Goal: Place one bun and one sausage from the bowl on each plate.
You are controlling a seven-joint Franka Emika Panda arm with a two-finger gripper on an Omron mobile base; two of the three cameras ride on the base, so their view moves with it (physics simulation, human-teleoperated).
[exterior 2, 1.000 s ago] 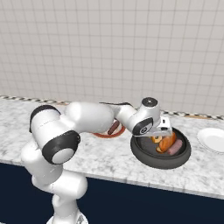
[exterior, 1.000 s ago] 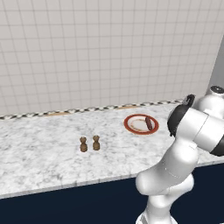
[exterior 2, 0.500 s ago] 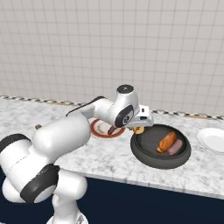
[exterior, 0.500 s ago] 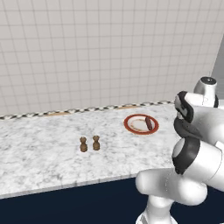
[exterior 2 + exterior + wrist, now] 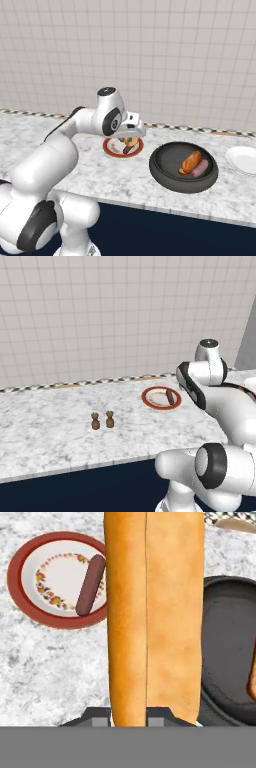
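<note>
An orange-tan bun [image 5: 155, 612] is clamped in my gripper [image 5: 131, 141], which is shut on it, and it hangs above the counter beside the red-rimmed plate [image 5: 116, 152]. A brown sausage [image 5: 90, 584] lies on that plate [image 5: 30, 607]. To the right sits the dark bowl [image 5: 165, 176] with another bun [image 5: 191, 161] and a sausage [image 5: 200, 168] inside. Beyond the bowl, at the far right of the counter, lies a plain white plate [image 5: 243, 159]. In the left base view the red-rimmed plate [image 5: 150, 398] shows with its sausage [image 5: 170, 397].
Two small brown shakers [image 5: 95, 421] [image 5: 109, 419] stand on the marble counter left of the red-rimmed plate. A tiled wall runs along the back. The counter's front edge drops to dark blue cabinets.
My arm has swung left from over the bowl toward the red-rimmed plate, carrying the bun with it. The gripper stayed shut on the bun throughout.
</note>
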